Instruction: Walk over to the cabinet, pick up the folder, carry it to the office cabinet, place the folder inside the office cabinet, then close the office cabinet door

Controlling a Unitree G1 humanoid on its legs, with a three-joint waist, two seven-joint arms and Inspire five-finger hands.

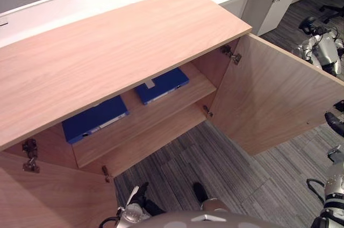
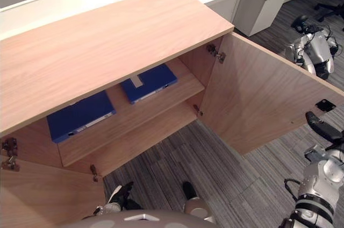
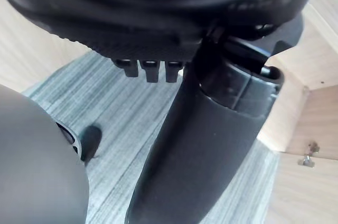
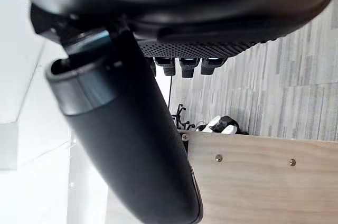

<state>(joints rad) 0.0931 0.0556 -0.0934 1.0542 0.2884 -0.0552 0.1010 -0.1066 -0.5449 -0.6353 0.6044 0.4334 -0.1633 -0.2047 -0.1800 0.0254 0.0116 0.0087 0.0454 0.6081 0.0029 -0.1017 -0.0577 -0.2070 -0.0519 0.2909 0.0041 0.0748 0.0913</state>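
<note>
a: left hand (image 3: 158, 18)?
b: hanging low, fingers relaxed, holding nothing.
a: folders?
b: left folder (image 1: 94, 119) and right folder (image 1: 161, 85) are lying on the shelf (image 1: 180, 99); placing appears done.
a: next?
b: right hand (image 2: 324, 127), loose and empty, is hovering by the right door (image 1: 279, 99); it needs swinging shut.

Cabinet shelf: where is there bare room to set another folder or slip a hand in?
Free: the right end of the light wooden shelf, between the right blue folder and the side wall, and the strip along its front edge. Crowded: the left and middle, around the left blue folder.
</note>
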